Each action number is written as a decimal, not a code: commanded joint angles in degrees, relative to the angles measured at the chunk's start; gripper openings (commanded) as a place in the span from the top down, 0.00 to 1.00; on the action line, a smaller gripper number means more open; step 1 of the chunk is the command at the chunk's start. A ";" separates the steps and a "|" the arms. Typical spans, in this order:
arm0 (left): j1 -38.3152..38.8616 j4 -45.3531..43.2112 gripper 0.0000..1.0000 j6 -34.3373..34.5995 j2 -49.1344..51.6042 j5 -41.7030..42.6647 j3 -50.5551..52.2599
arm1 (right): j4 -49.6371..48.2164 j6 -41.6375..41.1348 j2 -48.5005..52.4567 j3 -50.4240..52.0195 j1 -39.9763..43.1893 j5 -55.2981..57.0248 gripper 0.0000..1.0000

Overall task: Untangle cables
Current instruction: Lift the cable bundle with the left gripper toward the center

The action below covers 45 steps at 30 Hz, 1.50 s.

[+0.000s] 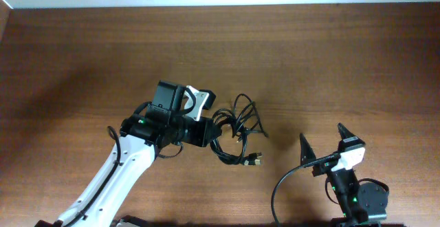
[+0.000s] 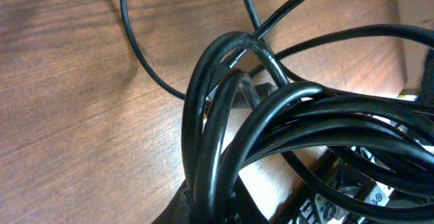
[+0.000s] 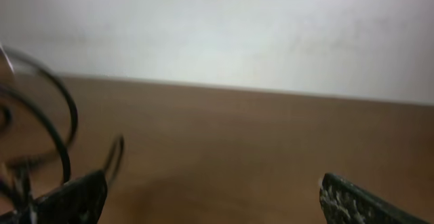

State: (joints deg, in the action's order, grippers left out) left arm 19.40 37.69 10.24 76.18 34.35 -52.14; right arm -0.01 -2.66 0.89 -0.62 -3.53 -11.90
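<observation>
Touching the tangled black cables (image 1: pixel 237 127) at the centre of the table (image 1: pixel 82 62), the left gripper (image 1: pixel 210 129) likely anchors the bundle; loops hide whether it is clamped. The right gripper (image 1: pixel 320 133) sits apart, fingers spread, ready to pull.

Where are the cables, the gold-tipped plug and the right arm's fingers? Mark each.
cables (image 1: pixel 234 126): overhead view, middle of the tangle.
gold-tipped plug (image 1: pixel 253 160): overhead view, its metal tip.
right fingers (image 1: pixel 304 146): overhead view, on the picture-left finger.
</observation>
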 commanded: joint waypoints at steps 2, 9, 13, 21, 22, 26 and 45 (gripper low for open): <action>-0.04 3.91 1.00 -0.90 -1.22 2.32 -0.28 | -2.27 -11.54 -0.68 -2.86 -0.17 -4.90 0.01; 0.00 8.02 1.00 -8.39 -1.22 -0.42 -0.31 | 19.26 -18.01 -0.35 -18.51 -0.17 -11.76 0.01; 0.00 9.75 1.00 -15.43 -1.27 4.52 -0.31 | 36.02 -17.97 1.42 -29.99 -0.17 -11.96 0.01; 0.00 9.11 1.00 -25.33 -1.27 24.83 -0.31 | 55.87 -15.65 9.92 -46.80 -0.22 -18.40 0.01; 0.00 9.07 1.00 -25.31 -1.27 24.96 -0.31 | 56.78 -14.78 10.99 -47.47 -0.22 -20.24 0.01; 0.00 8.52 1.00 -25.31 -1.27 29.09 -0.31 | 58.34 -12.57 15.54 -48.19 -0.22 -27.96 0.01; 0.00 5.38 1.00 -8.61 -1.31 -6.27 -0.33 | 58.58 -5.35 18.60 -48.19 -0.22 -30.93 0.01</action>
State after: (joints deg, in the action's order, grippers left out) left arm 19.49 43.38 -8.62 76.16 48.69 -52.14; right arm 58.57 -5.13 19.07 -47.94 -3.53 -42.17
